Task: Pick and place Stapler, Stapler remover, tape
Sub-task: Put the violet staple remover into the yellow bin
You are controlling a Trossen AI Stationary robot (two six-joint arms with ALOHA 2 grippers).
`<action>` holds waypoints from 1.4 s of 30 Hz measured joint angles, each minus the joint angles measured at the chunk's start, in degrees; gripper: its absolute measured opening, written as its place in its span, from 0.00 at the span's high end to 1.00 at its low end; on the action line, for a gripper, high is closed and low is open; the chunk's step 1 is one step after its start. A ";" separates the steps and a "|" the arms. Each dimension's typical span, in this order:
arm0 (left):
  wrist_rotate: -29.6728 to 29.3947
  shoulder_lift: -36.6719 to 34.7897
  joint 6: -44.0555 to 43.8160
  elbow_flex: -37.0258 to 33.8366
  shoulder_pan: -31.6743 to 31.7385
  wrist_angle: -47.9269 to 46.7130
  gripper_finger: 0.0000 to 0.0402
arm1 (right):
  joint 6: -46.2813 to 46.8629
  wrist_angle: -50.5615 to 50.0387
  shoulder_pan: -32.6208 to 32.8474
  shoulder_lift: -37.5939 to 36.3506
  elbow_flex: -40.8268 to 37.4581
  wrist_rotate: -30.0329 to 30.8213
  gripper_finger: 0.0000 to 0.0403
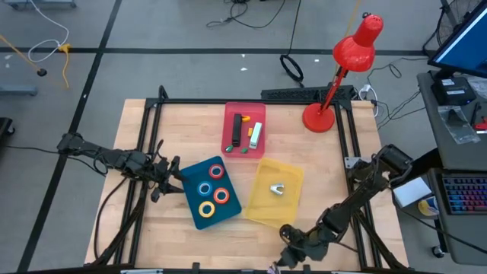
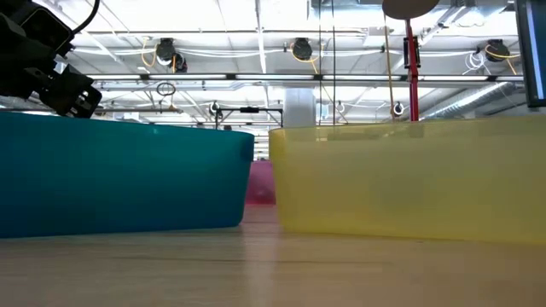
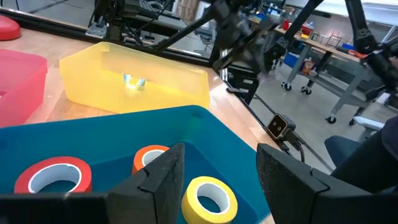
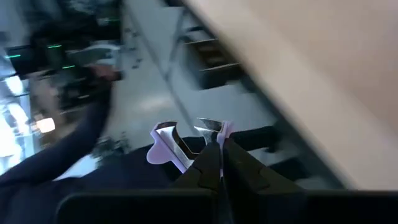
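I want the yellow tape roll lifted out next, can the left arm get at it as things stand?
Probably yes. The left pincer is open at the blue tray's edge, pointing almost level, higher than the yellow tape roll lying flat inside. Nothing sits between them; the pincer must still turn down to it and clear the tray wall.

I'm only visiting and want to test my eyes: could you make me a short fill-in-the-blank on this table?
1. The four tape rolls lie in the ___ tray.
2. The stapler remover sits alone in the ___ tray.
3. The lamp beside the red tray is ___.
4. The right gripper is ___.

Missing words: blue; yellow; red; shut
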 joint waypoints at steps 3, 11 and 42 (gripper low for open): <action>0.00 0.02 -0.04 0.00 0.00 0.02 0.51 | -3.31 -1.20 -0.46 -1.90 3.10 0.44 1.00; -0.22 0.02 -0.09 0.00 0.00 0.69 0.51 | -21.89 -27.51 -9.49 -10.67 8.72 4.48 1.00; -0.35 0.13 -1.84 -0.02 0.00 1.47 0.51 | -52.19 -50.52 -31.67 -0.11 9.22 -19.78 0.97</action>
